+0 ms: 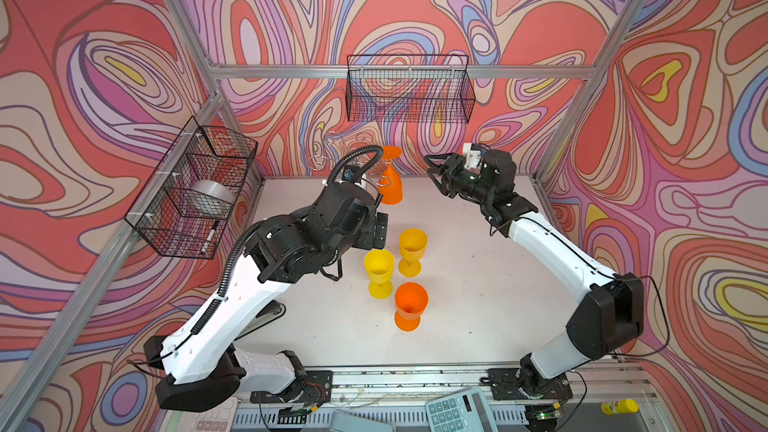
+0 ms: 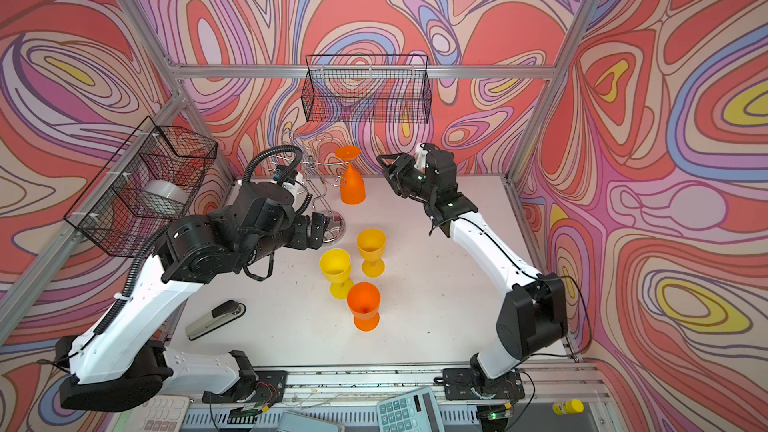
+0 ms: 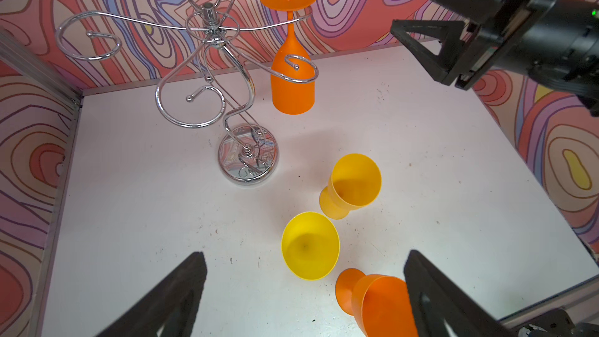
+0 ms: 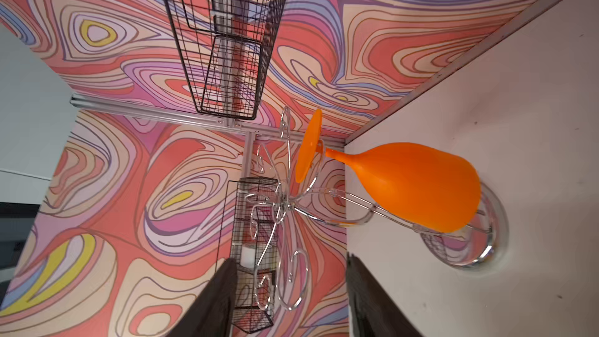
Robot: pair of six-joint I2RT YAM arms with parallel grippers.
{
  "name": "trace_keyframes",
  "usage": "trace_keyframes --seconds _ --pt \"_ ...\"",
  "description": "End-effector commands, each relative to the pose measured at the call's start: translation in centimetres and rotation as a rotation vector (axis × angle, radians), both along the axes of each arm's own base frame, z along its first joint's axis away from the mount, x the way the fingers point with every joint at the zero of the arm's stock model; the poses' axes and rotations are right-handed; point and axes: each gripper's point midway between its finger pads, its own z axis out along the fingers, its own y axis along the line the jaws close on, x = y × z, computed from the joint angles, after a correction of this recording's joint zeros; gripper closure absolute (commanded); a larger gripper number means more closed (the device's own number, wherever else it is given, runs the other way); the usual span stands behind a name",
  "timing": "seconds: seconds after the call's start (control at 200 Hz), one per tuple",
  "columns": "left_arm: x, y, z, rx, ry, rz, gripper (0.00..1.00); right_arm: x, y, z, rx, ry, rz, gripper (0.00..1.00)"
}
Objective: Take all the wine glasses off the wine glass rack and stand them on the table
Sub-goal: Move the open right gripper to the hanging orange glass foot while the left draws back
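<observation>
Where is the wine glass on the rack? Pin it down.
In both top views the orange wine glass hangs upside down from the chrome rack at the back of the table, near the middle; the right gripper is beside it, apart.

A chrome wire rack (image 3: pixel 248 157), two yellow plastic goblets (image 1: pixel 379 270) (image 1: pixel 412 249) and an orange plastic goblet (image 1: pixel 410 305) are standing on the white surface (image 1: pixel 478 305). A grey stapler (image 2: pixel 214 320) is lying apart.

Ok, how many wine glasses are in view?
4. One orange glass hangs upside down on the wine glass rack; an amber glass, a yellow glass and a second orange glass stand on the table. None looks hidden.
</observation>
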Motion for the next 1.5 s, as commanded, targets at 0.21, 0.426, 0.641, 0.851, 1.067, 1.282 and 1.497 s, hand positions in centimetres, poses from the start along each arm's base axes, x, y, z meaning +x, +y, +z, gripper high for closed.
trace_keyframes --seconds 0.21,0.426,0.641,0.851,1.067,1.282,1.497 --pt "2.8 4.0 -1.1 -0.055 0.061 0.089 0.16 2.3 4.0 2.4 0.086 -0.013 -0.004 0.51" --pt "5.4 4.6 -3.0 -0.146 0.134 0.128 0.34 3.1 4.8 1.2 0.044 -0.017 -0.021 0.51" --pt "8.0 6.1 -3.1 -0.415 0.121 0.207 0.48 2.7 4.3 0.8 -0.009 -0.03 -0.042 0.51" --pt "9.3 5.6 -2.6 -0.632 0.08 0.2 0.57 1.1 3.3 2.6 -0.02 -0.078 -0.054 0.51" --pt "9.4 6.3 -1.8 -0.798 0.079 0.209 0.59 0.4 2.6 3.4 -0.048 -0.104 -0.068 0.51" --pt "10.7 6.7 -1.7 -0.934 0.08 0.224 0.58 0.1 2.5 3.6 -0.051 -0.113 -0.068 0.51" --pt "12.1 6.6 -2.0 -0.995 0.066 0.232 0.65 -0.2 2.2 3.9 -0.058 -0.123 -0.071 0.51"
